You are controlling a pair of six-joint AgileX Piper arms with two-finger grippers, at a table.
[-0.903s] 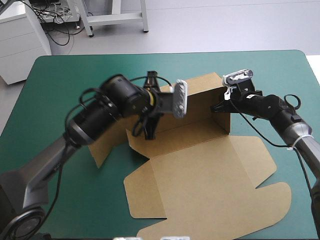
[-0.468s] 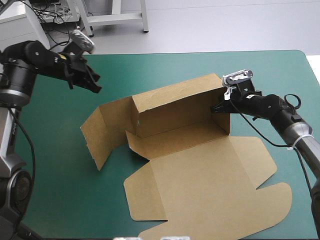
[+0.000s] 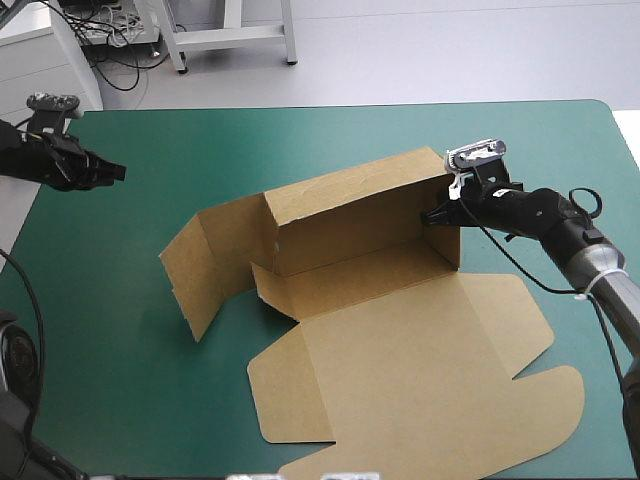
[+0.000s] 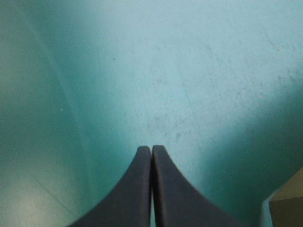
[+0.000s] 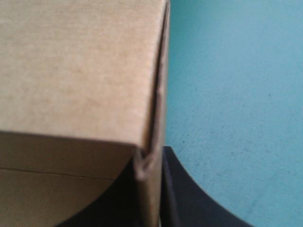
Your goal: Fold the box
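Observation:
The brown box (image 3: pixel 400 340) lies mid-table with its back wall (image 3: pixel 350 215) and right end wall raised and its lid flat toward the near edge. A left flap (image 3: pixel 195 265) stands out at an angle. My right gripper (image 3: pixel 430 216) is shut on the right end wall's top edge; in its wrist view the board (image 5: pixel 80 66) runs between the black fingers (image 5: pixel 184 189). My left gripper (image 3: pixel 118 172) hangs shut near the table's far left, well away from the box. Its tips (image 4: pixel 151 147) meet over bare teal-green cover, with a box corner (image 4: pixel 289 201) off to one side.
Teal-green cover (image 3: pixel 130 380) lies open left of the box and along the far edge (image 3: pixel 330 125). The lid's rounded flap (image 3: pixel 540 400) reaches near the table's front right.
My left arm swung away from the box's left end, out to the table's far left side. The right gripper and the box have stayed put.

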